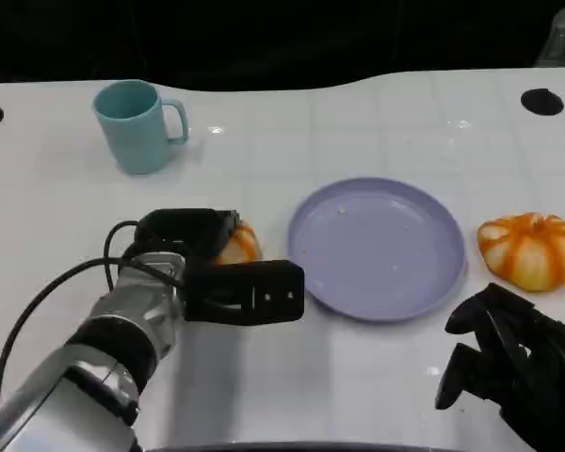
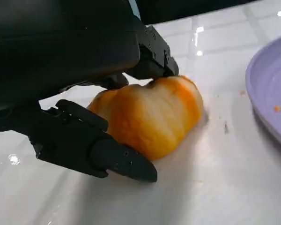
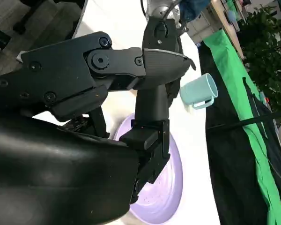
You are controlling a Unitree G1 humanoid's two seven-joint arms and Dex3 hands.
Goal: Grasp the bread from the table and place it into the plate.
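Item: bread (image 2: 150, 119) — a small rounded bun, glazed orange-gold with paler lobes, lying on the white table (image 1: 377, 386) just left of the lilac plate (image 1: 377, 247) and not yet in it. Left hand (image 1: 193, 259): closing around the bun, with 1 finger (image 2: 107, 152) low along its near side and another (image 2: 154, 58) pressing on its top; the bun looks to rest on the table, not lifted. Right hand (image 1: 508, 363): held above the table near the plate, fingers loosely curled, holding nothing that can be seen. Handling, as judged: light, soft and easily dented, the glaze perhaps a little slick — best taken across its broad middle from opposite sides with gentle pressure. Also present: a second bun (image 1: 529, 249) right of the plate, and a teal mug (image 1: 137, 125) well behind.
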